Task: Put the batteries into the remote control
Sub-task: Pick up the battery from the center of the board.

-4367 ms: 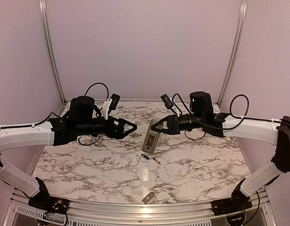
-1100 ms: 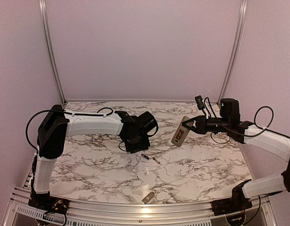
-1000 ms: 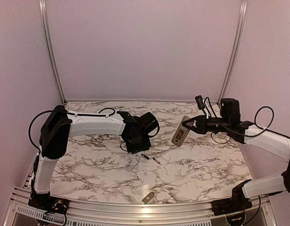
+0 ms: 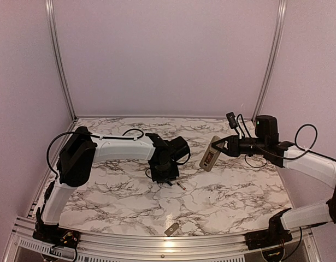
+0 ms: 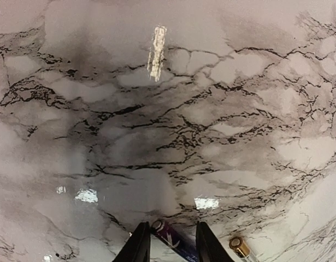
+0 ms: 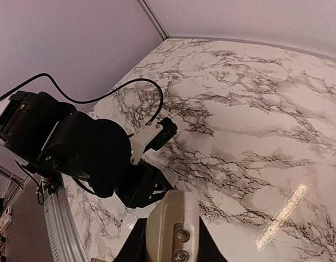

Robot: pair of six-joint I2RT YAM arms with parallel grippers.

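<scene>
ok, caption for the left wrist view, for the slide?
Left hand open astride one battery on the marble table, second battery just beside it.

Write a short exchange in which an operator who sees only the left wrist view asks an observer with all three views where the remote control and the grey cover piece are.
Operator: My left tool straddles one battery, and a second battery lies just to its right. Where is the remote control?
Observer: The right tool holds the remote control by one end, tilted and lifted off the table, right of your arm.
Operator: And the cover piece?
Observer: The cover piece lies flat at the table's near edge, apart from both arms.
</scene>
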